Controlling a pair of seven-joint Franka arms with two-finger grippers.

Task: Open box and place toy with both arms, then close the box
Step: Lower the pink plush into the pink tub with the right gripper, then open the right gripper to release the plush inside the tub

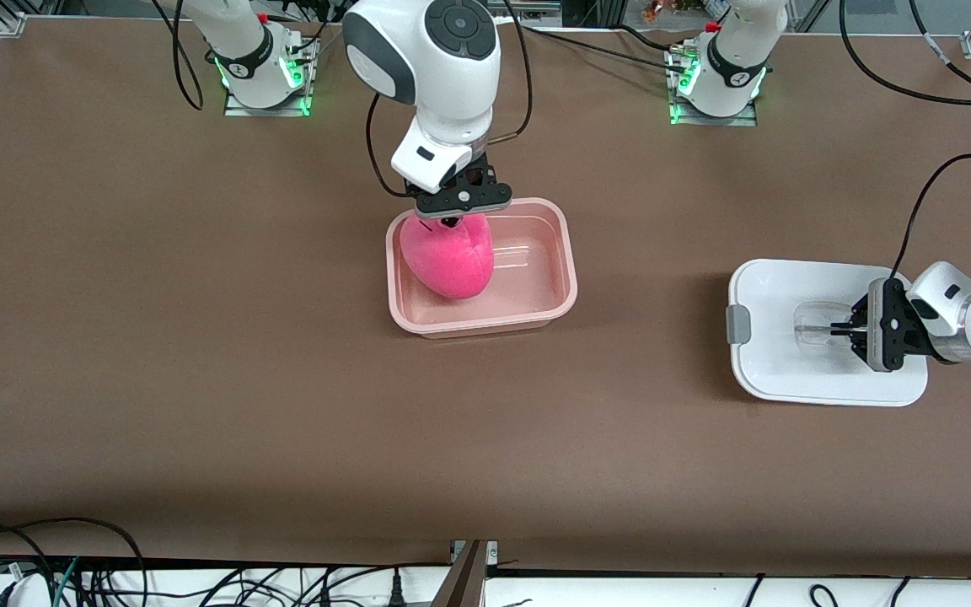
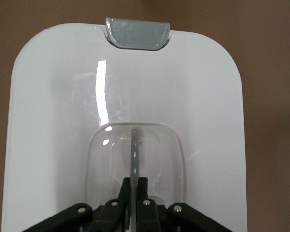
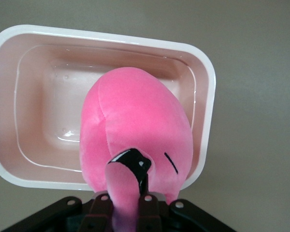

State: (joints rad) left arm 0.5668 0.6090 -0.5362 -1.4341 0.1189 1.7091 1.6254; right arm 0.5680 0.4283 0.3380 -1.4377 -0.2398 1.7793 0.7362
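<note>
We see the toy [image 1: 449,257] hanging into the open box [image 1: 553,308] at mid-tabletop [image 1: 199,337], the right gripper [image 1: 452,222] jaws clamped on it. Toward the left arm's end, the left gripper [image 1: 841,330] jaws pinch the handle [image 1: 814,324] of the lid [image 1: 789,371] held above the table.

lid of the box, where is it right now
The white lid is held above the table toward the left arm's end, apart from the pink tub, with the left gripper shut on its clear handle.
</note>
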